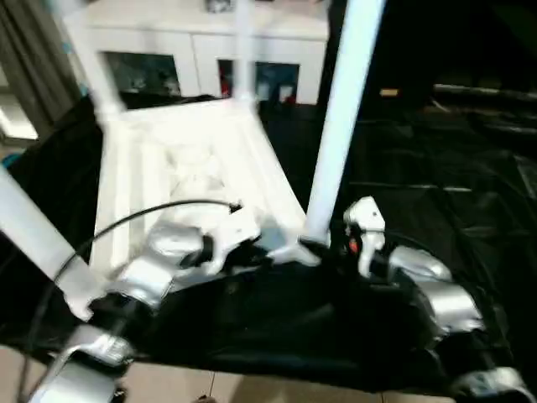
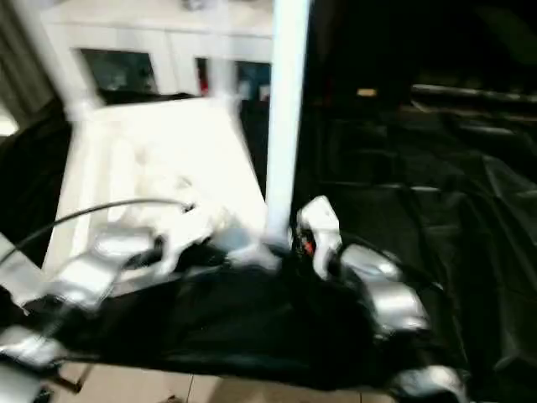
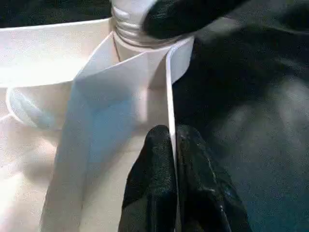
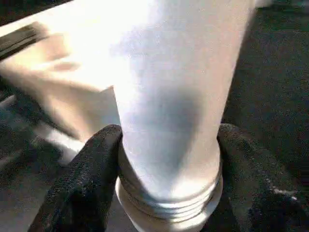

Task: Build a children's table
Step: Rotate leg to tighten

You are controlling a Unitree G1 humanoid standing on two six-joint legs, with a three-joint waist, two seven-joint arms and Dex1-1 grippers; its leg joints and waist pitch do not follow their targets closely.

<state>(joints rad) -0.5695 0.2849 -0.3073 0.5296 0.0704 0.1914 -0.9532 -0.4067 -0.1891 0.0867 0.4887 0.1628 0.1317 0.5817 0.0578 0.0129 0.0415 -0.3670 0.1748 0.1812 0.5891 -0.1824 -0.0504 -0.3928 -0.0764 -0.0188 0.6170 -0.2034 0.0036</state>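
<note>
The white tabletop (image 1: 193, 159) lies upside down on a black cloth, its ribbed underside facing up. A long white leg (image 1: 340, 117) stands upright in the near right corner socket. My right gripper (image 1: 323, 243) is shut on this leg just above its threaded end (image 4: 169, 203), a black finger (image 4: 91, 179) pressing on each side. My left gripper (image 3: 170, 159) is shut on the tabletop's thin rim wall (image 3: 169, 96), close beside that same corner. Three other legs rise from the remaining corners: near left (image 1: 38, 239), far left (image 1: 88, 67) and far right (image 1: 243, 50).
A black cloth (image 1: 436, 168) covers the work surface and spreads wide to the right. A white glass-door cabinet (image 1: 201, 50) stands behind the tabletop. Light floor (image 1: 252, 386) shows below the cloth's near edge. A black cable (image 1: 126, 220) arcs over my left forearm.
</note>
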